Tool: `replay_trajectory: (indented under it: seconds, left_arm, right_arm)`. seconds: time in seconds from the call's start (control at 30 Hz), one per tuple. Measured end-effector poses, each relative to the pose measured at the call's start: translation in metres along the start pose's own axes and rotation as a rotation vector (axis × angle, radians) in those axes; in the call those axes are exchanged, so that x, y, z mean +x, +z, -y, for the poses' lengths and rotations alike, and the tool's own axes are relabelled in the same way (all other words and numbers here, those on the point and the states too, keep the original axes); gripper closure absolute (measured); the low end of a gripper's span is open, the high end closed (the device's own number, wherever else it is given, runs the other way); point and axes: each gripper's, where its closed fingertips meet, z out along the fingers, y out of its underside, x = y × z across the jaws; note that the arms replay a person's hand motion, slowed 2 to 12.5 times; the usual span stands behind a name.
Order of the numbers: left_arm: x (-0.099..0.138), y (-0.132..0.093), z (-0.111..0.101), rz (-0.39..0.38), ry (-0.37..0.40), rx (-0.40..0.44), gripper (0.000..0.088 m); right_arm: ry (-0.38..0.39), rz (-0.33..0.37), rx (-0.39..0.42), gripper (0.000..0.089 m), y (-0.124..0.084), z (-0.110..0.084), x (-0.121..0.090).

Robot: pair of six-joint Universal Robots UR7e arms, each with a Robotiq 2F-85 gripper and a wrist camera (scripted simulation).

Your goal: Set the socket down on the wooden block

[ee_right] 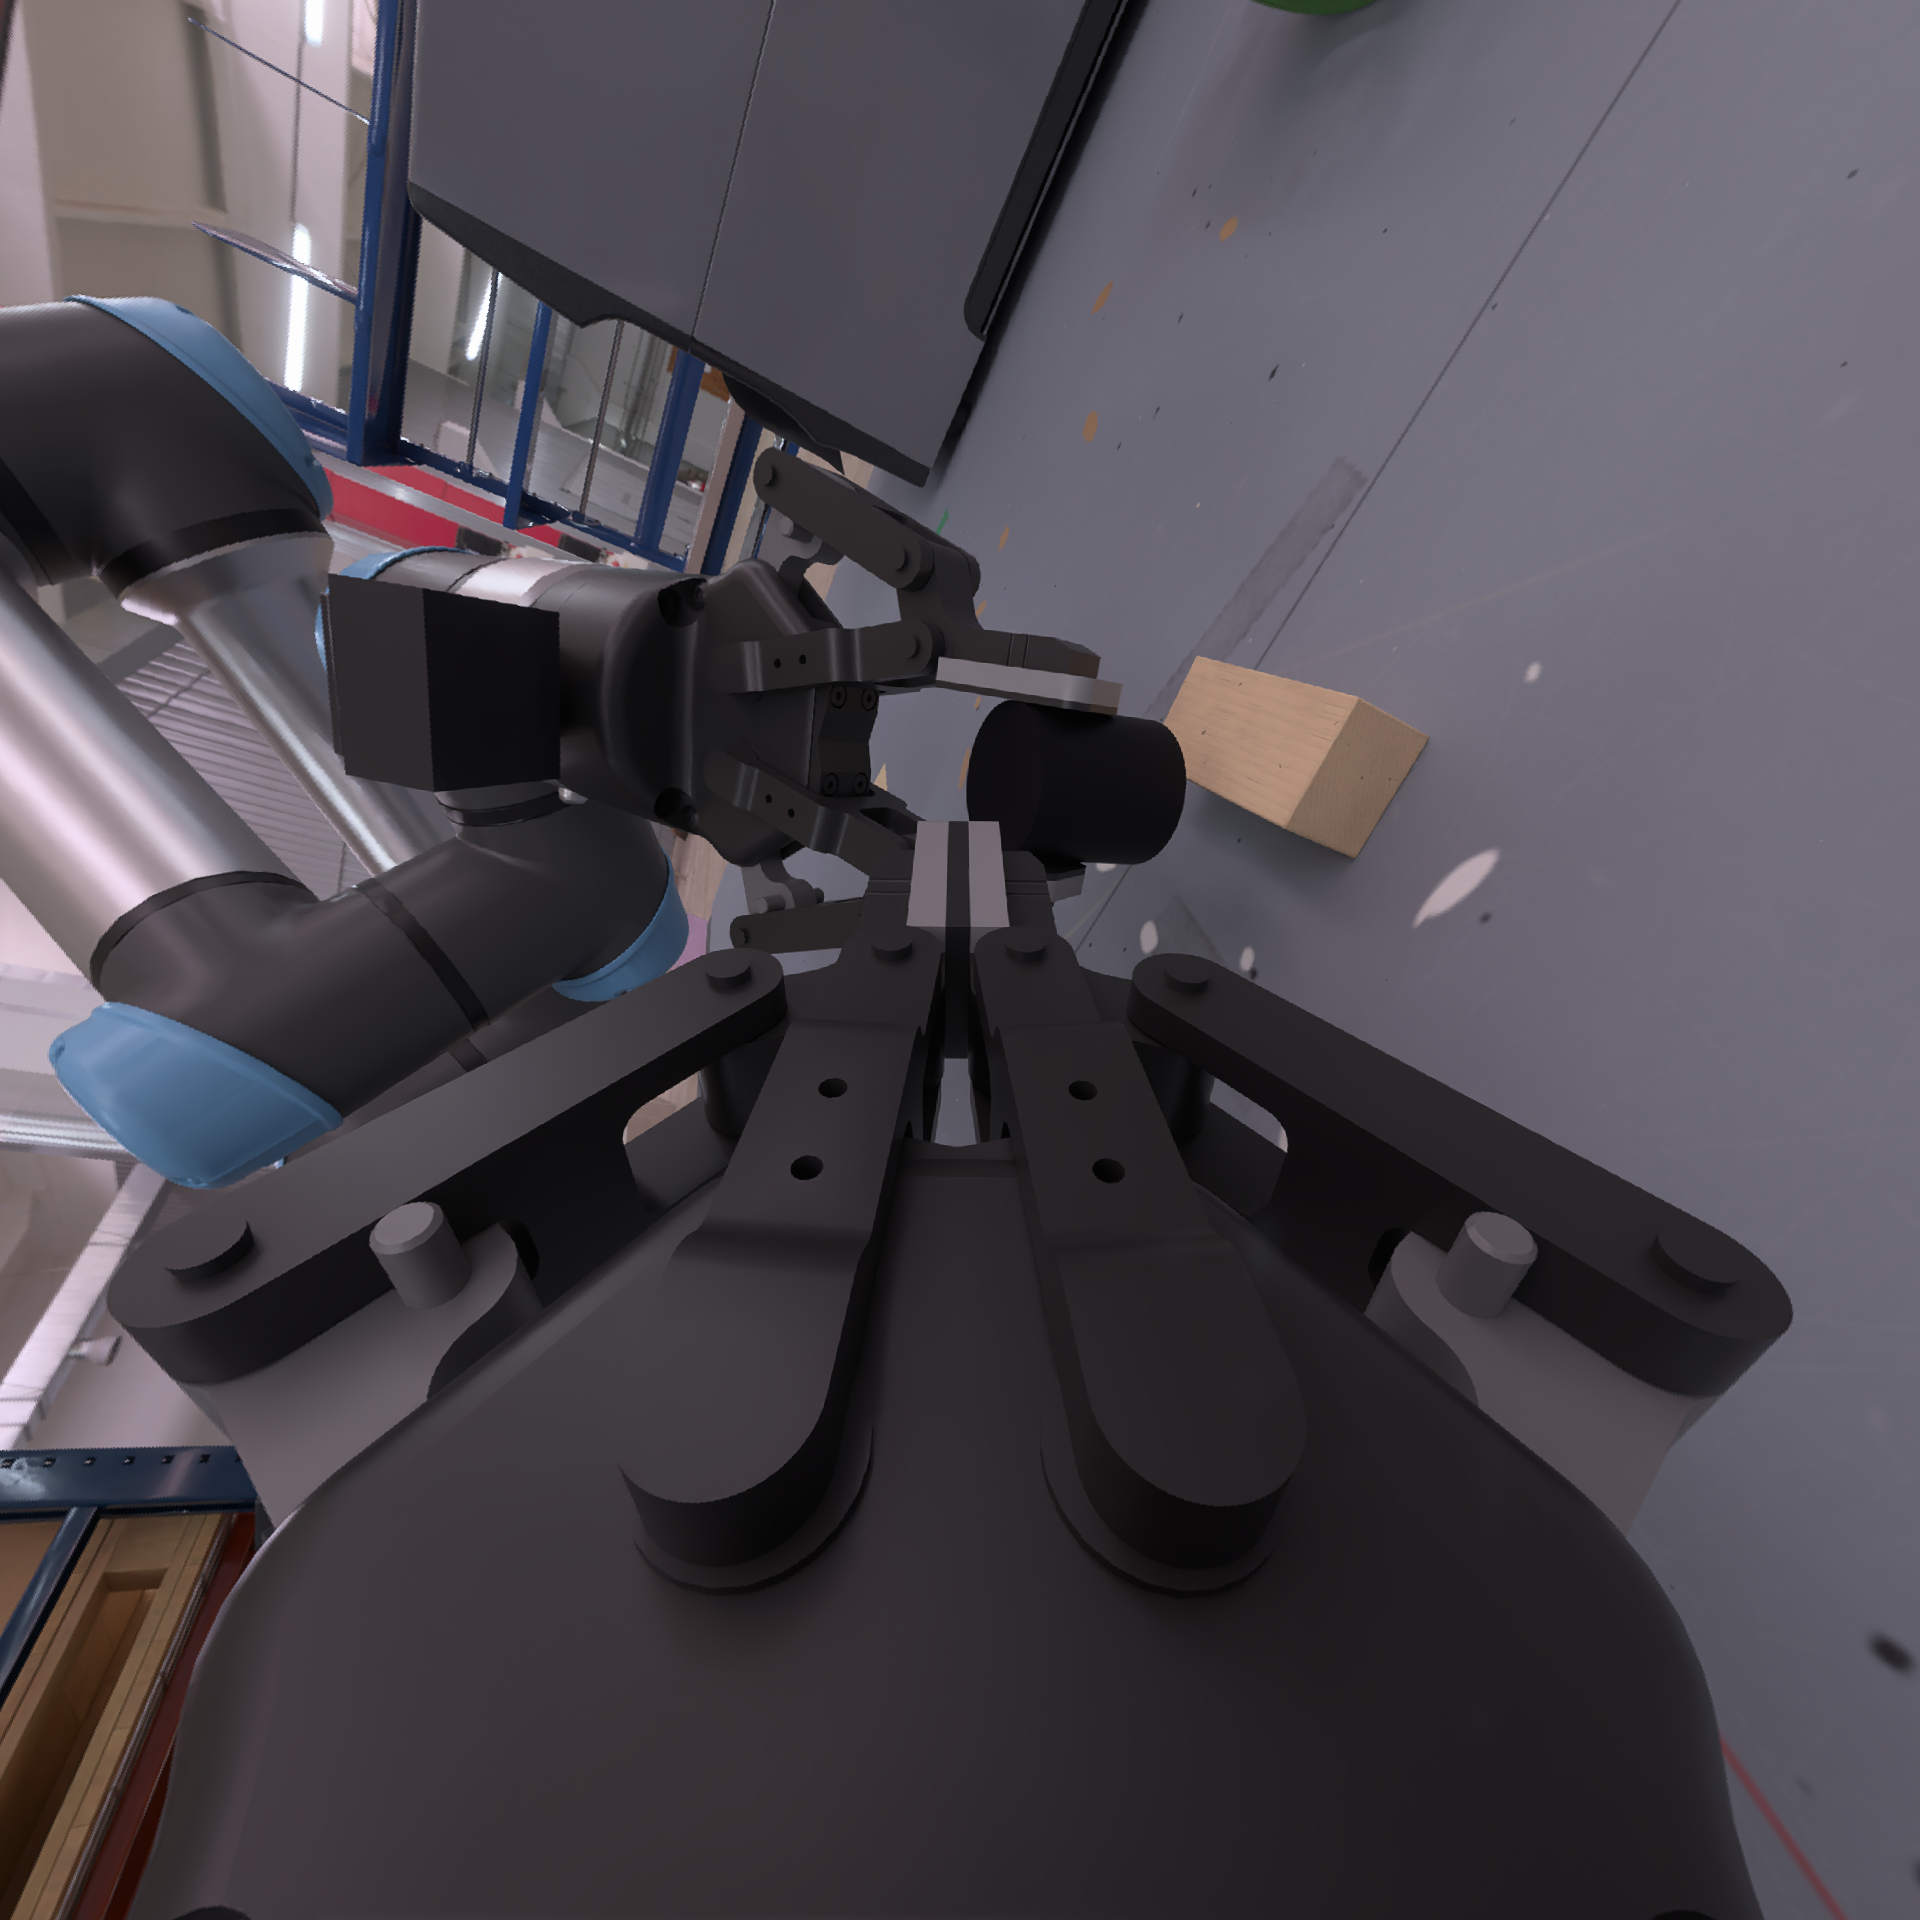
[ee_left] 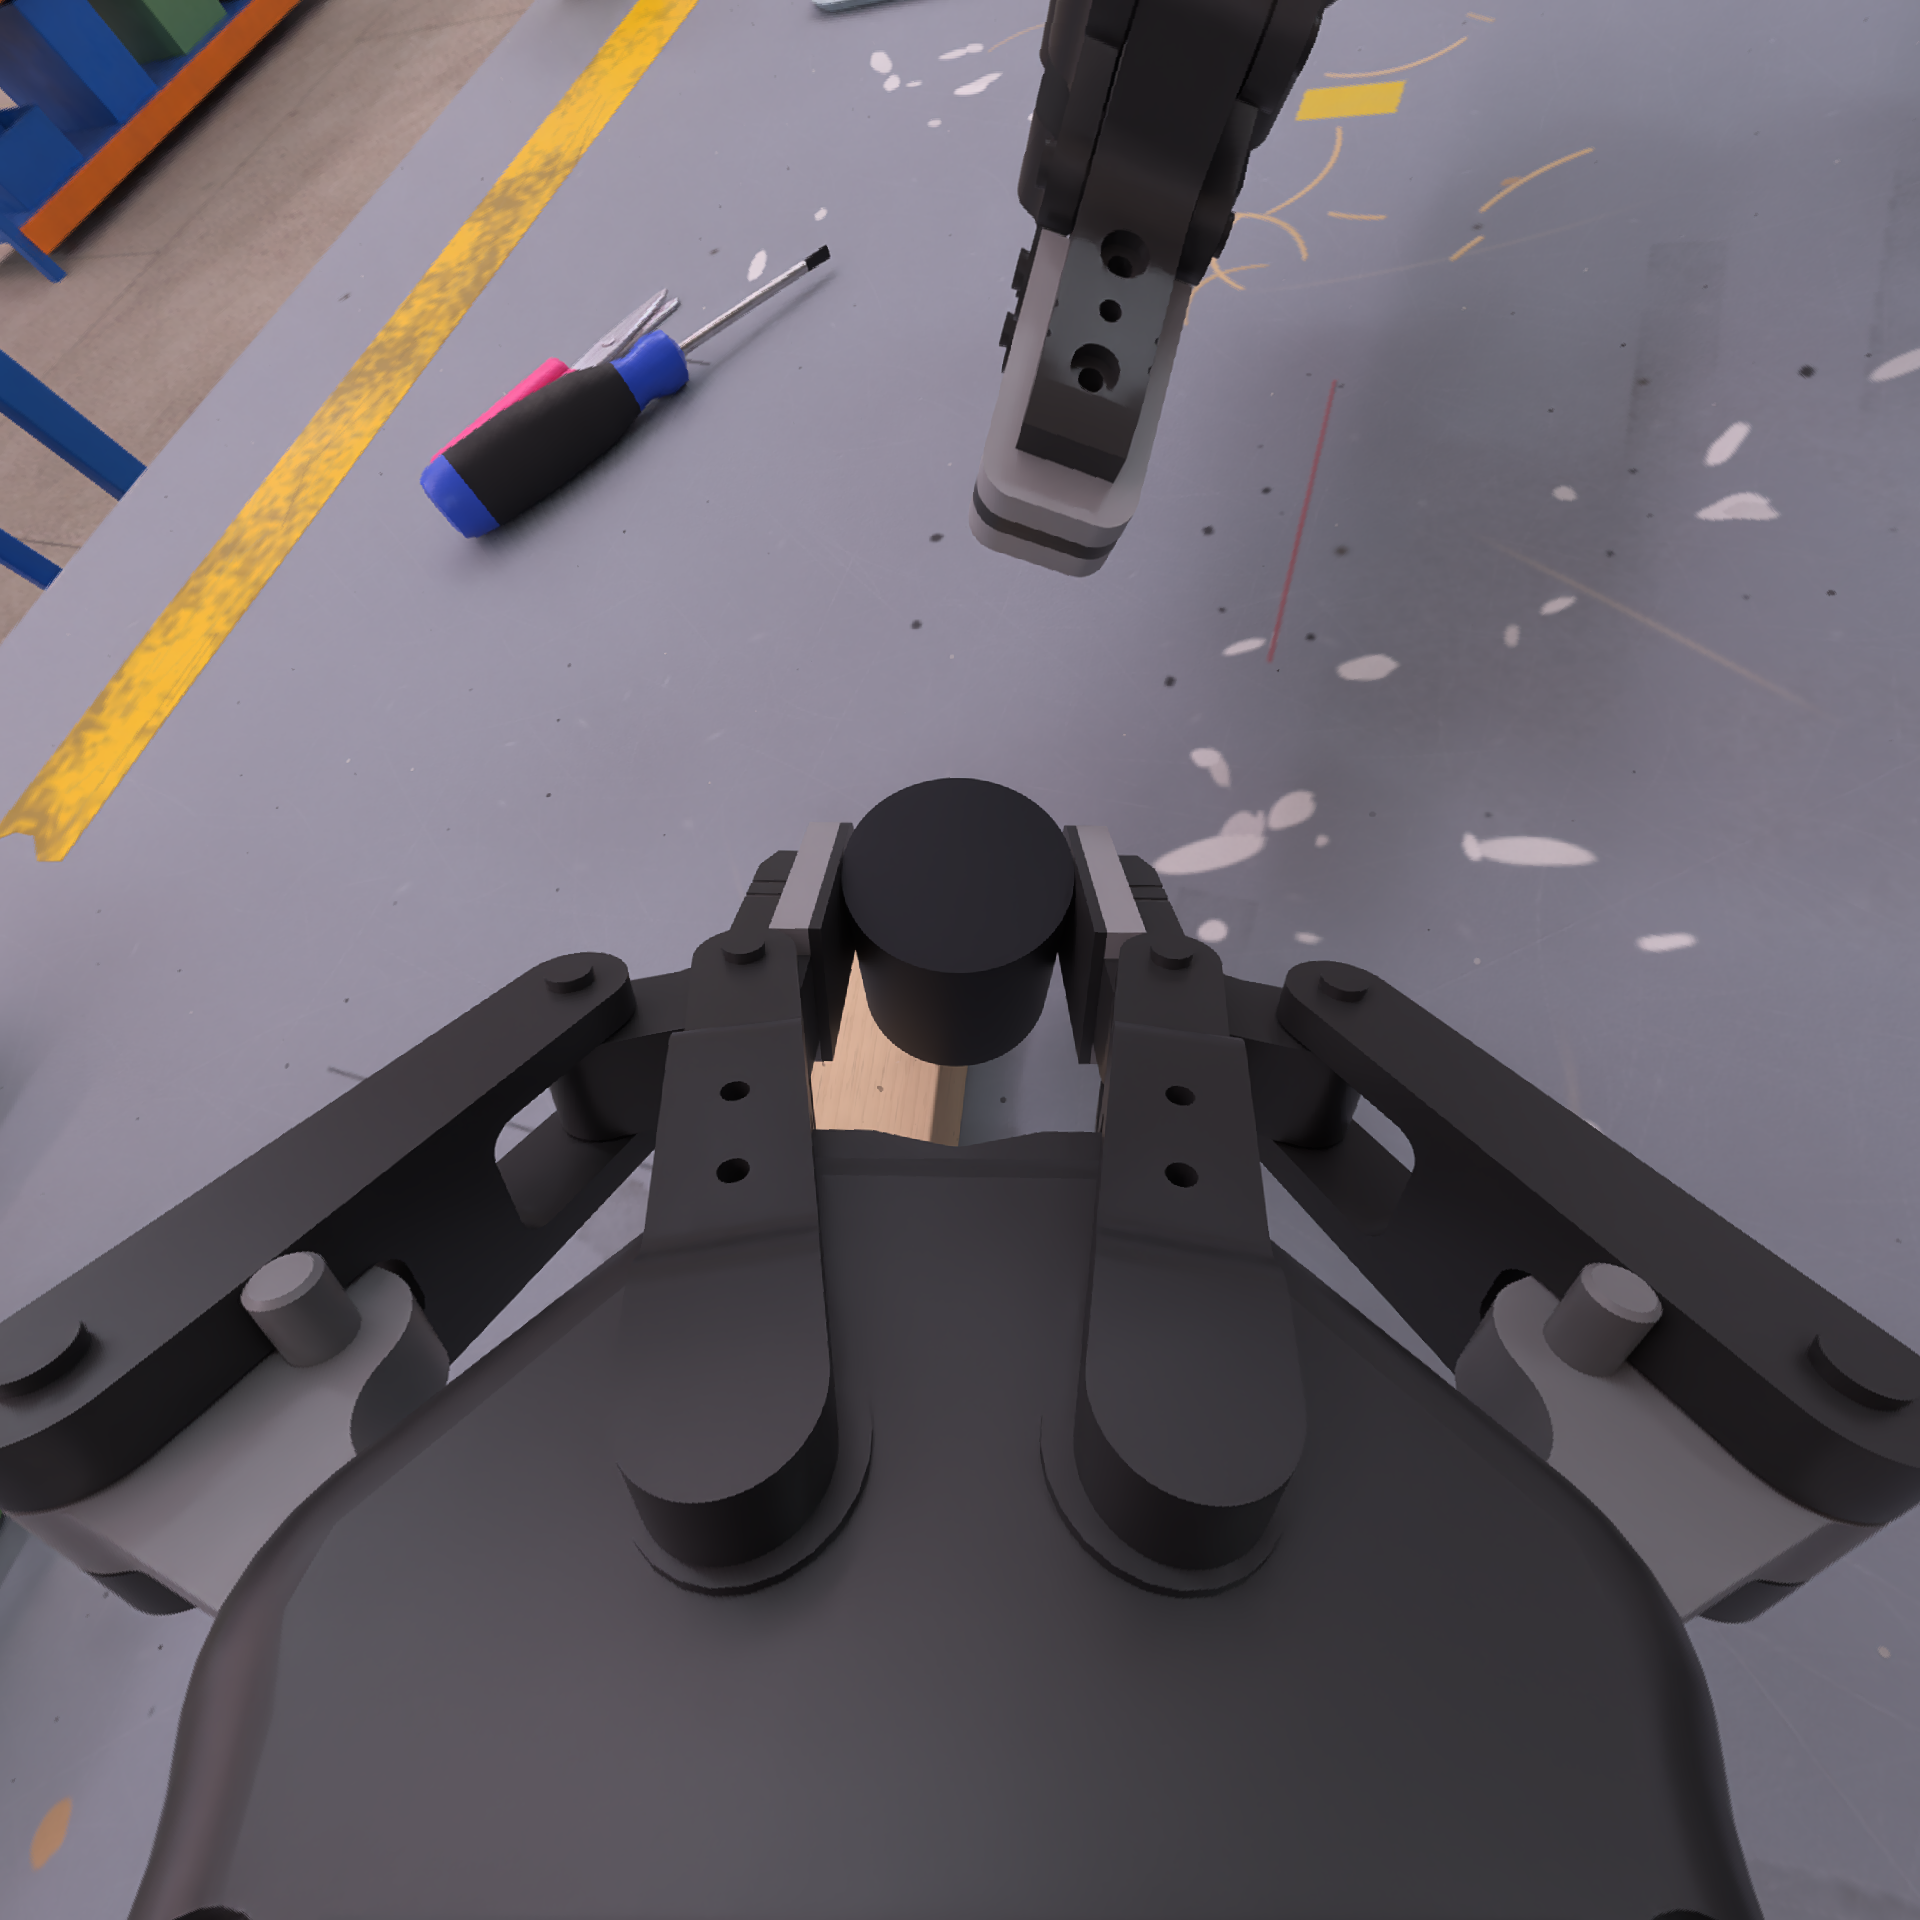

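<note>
My left gripper (ee_left: pixel 956 894) is shut on the socket (ee_left: pixel 956 914), a short black cylinder, and holds it above the grey table. The wooden block (ee_left: pixel 883 1081) shows pale beneath and behind the socket, mostly hidden by it. In the right wrist view the socket (ee_right: pixel 1081 779) hangs between the left gripper's fingers (ee_right: pixel 1029 681), close to the wooden block (ee_right: pixel 1299 748) but apart from it. My right gripper (ee_right: pixel 958 862) is shut and empty, its pads together. It also shows in the left wrist view (ee_left: pixel 1049 520), hanging beyond the socket.
A screwdriver (ee_left: pixel 561 426) with a black and blue handle lies on the table at the far left, over a pink-handled tool (ee_left: pixel 520 390). A yellow tape line (ee_left: pixel 343 416) runs near the table's left edge. A dark cabinet (ee_right: pixel 727 208) stands behind the left arm (ee_right: pixel 208 727).
</note>
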Motion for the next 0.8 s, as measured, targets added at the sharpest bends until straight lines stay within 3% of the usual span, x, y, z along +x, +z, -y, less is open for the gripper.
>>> replay_trajectory:
  seconds: [0.8]
  left_arm:
    - [-0.0005,-0.0010,-0.0004,0.010,0.007,-0.007,0.0532]
  right_arm:
    - [0.004,-0.029,-0.016,0.0893,0.0026,-0.0002,0.0042]
